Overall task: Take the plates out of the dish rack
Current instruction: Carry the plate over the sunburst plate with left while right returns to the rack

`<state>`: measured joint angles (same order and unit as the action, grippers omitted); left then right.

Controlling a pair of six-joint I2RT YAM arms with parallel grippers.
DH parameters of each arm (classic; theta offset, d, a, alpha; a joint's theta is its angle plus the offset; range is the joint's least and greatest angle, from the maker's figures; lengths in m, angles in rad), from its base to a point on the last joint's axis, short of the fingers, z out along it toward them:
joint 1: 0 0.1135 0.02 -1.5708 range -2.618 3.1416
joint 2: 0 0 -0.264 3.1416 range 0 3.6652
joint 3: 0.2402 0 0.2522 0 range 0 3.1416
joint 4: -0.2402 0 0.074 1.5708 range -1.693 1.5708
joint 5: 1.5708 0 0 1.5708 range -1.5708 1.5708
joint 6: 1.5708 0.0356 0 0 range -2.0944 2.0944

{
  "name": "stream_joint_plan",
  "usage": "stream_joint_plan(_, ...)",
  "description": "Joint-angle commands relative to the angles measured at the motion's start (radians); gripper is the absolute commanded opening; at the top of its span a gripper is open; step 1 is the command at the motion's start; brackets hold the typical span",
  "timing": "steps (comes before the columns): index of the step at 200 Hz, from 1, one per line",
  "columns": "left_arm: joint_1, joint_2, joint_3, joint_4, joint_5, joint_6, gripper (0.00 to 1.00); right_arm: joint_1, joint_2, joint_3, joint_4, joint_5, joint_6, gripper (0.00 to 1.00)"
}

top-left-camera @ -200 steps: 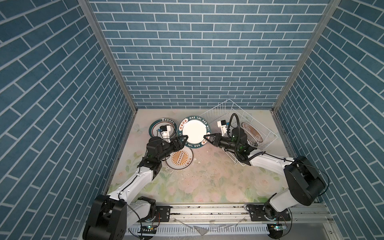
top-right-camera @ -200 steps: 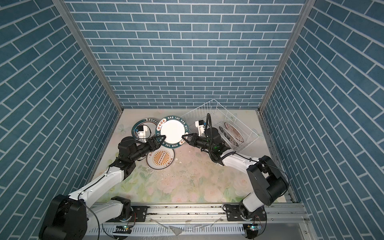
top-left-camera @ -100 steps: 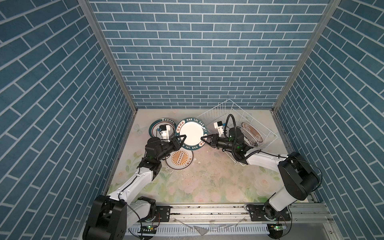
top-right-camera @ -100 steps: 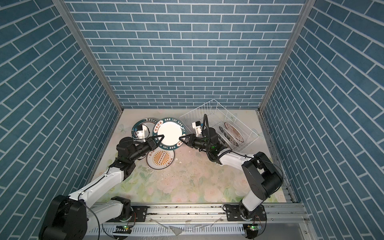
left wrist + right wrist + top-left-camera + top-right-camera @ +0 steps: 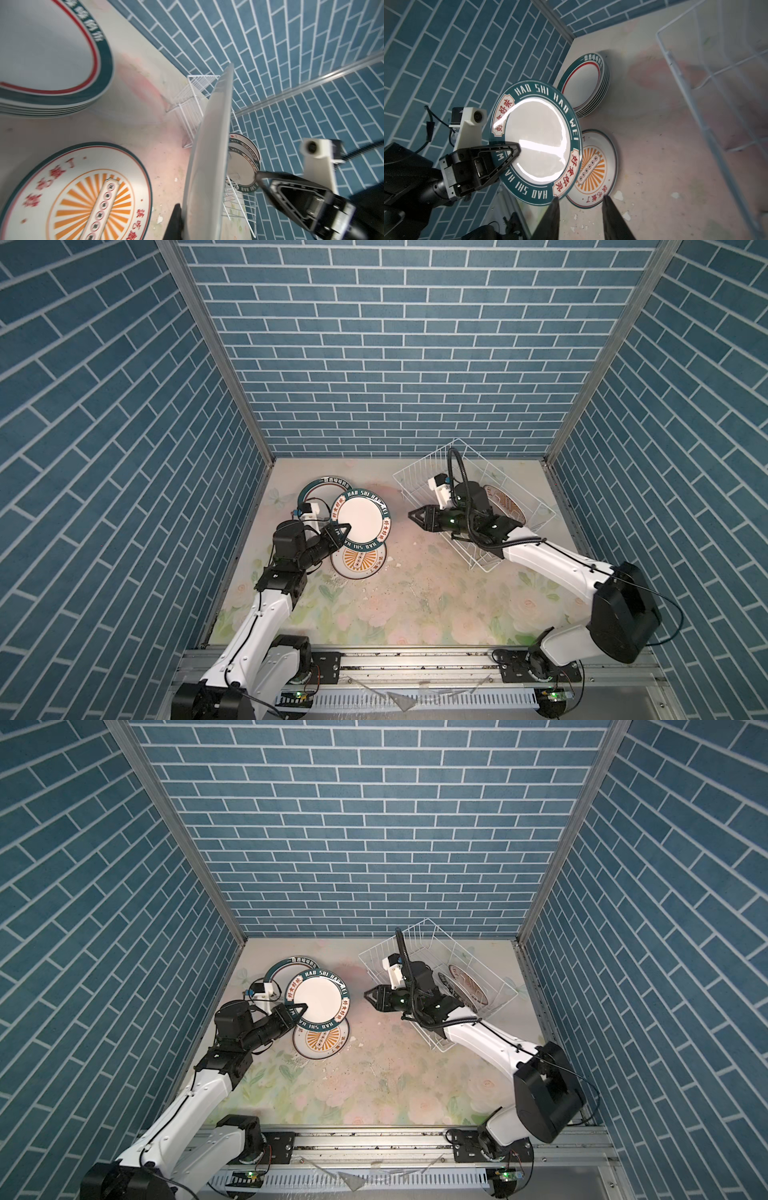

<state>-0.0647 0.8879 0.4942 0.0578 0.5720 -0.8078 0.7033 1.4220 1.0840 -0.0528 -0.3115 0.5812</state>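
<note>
Sunburst plate point(image 5: 359, 564) is noted flat on the table point(image 5: 415, 597), nearest the arm bases. Its far edge is hidden under the lettered plate point(image 5: 362, 520). The lettered plate is held tilted above it, clamped at the near-left rim by the left gripper point(image 5: 340, 531). In the left wrist view this plate point(image 5: 209, 155) is seen edge-on, and one finger point(image 5: 176, 222) is cut off by the frame. The right gripper point(image 5: 411, 515) is recorded just right of the lettered plate, apart from it, jaws parted and empty. Behind, a stack of plates point(image 5: 322, 489) is partly covered by the lettered plate. At far right the dish rack point(image 5: 419, 472) is found. The racked plates point(image 5: 505, 502) are largely hidden by the right arm, so their number cannot be told.
</note>
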Motion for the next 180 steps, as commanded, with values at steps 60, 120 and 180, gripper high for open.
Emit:
stream_joint_plan(60,0.081,0.064,-0.065,-0.140,0.004,0.071,0.00,-0.002,-0.331,0.064,-0.657,0.733,-0.339,0.40)
stream_joint_plan(120,0.082,0.113,-0.085,-0.113,-0.010,0.078,0.01,-0.005,-0.437,0.017,-0.752,0.844,-0.338,0.42)
stream_joint_plan(180,0.082,0.171,-0.102,-0.085,-0.029,0.085,0.09,-0.012,-0.425,0.001,-0.749,0.818,-0.351,0.42)
